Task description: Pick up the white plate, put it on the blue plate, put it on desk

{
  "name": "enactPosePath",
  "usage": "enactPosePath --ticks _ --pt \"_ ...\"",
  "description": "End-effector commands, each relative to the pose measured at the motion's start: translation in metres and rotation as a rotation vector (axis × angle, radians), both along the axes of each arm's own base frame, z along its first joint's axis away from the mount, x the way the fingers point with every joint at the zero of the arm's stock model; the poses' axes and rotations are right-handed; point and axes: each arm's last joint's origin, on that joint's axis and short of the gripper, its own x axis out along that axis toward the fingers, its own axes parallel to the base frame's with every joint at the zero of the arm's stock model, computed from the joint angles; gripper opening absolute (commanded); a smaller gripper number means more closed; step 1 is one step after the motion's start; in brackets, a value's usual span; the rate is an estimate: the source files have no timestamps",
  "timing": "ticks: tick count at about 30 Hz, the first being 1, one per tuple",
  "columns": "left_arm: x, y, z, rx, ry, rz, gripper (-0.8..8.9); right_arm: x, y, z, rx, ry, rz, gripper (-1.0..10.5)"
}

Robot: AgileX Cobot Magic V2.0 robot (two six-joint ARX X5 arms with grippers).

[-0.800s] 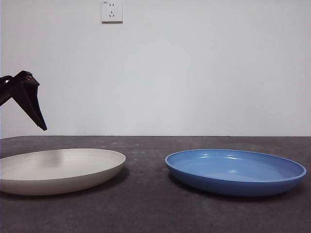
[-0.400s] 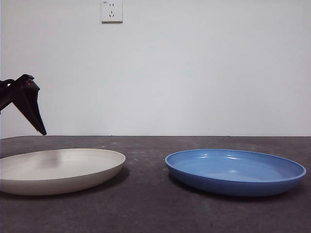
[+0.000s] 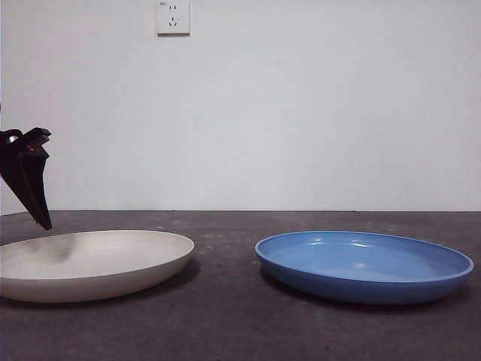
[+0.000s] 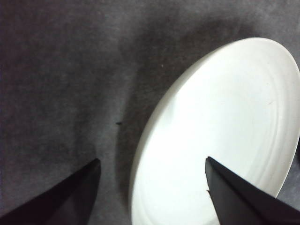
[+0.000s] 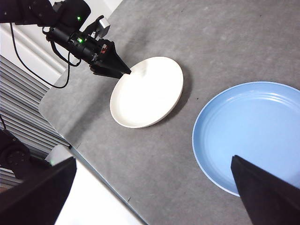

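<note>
Black left gripper (image 4: 152, 176) partly open and closing, empty, straddling white plate (image 4: 220, 136) rim; blue plate (image 3: 364, 265) apart on desk (image 3: 225, 323).

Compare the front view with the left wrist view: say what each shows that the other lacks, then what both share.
Front only: the blue plate lying apart from the white plate, the wall socket, and the left gripper seen from outside, hanging above the white plate's rim.
Left wrist only: a look down past that gripper's own open jaws, which straddle the white plate's edge from above, one over the plate, one over bare desk; also a small dark speck on the desk.
Both: the white plate, the desk, the left gripper.
</note>
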Motion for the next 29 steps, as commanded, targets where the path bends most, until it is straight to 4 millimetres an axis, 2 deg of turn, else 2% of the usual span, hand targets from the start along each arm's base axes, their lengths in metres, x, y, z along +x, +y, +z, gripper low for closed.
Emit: enactPosePath --ticks 1,11,18,25,29 --pt "0.005 -0.001 -0.003 0.002 -0.001 -0.018 3.43 0.001 0.001 0.005 0.002 -0.026 0.008 5.4" --pt "0.008 -0.008 -0.016 -0.002 0.04 -0.035 3.32 0.0 0.001 0.004 0.001 -0.02 0.008 5.4" --pt "0.009 -0.008 -0.017 -0.001 0.032 -0.033 0.18 0.0 0.001 0.004 -0.001 -0.014 0.008 5.4" --pt "0.011 -0.008 -0.016 0.009 0.018 -0.032 0.08 0.0 0.001 0.004 -0.001 -0.014 0.008 5.4" --pt "0.012 -0.008 -0.007 0.009 0.013 -0.031 0.08 0.0 0.0 0.004 0.001 -0.01 0.004 5.4"
